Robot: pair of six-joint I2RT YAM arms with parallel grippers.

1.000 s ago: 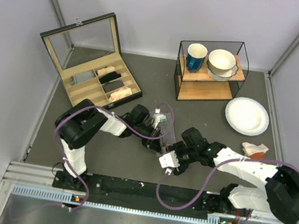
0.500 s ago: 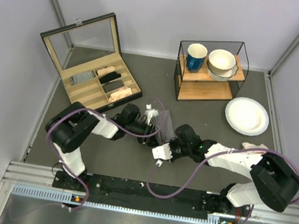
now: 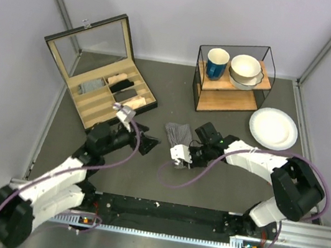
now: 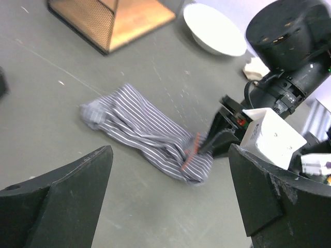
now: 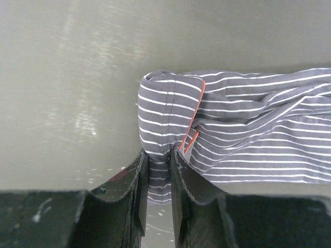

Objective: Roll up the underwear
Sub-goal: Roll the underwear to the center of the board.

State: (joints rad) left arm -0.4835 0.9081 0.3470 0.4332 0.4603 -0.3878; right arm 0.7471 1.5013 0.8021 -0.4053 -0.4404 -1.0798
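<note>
The underwear [image 3: 178,132] is a grey cloth with white pinstripes and an orange trim, lying bunched lengthwise on the table. In the left wrist view the underwear [image 4: 145,129] runs from upper left to lower right. My right gripper [image 3: 186,149] is shut on its near end. In the right wrist view the underwear [image 5: 243,119] has a folded corner squeezed between the fingers of the right gripper [image 5: 159,155]. To the left of the cloth my left gripper [image 3: 145,138] stands wide open and apart from it. The left gripper [image 4: 170,151] holds nothing.
A wooden compartment box [image 3: 106,83] with fabric rolls stands open at the back left. A wire shelf [image 3: 232,78] with a mug and bowls is at the back. A white plate [image 3: 273,128] and an orange-and-white cloth [image 3: 282,164] lie on the right.
The left gripper opened, let go of the underwear and drew back to the left. The right gripper closed on the cloth's near end, and the cloth now lies on the table.
</note>
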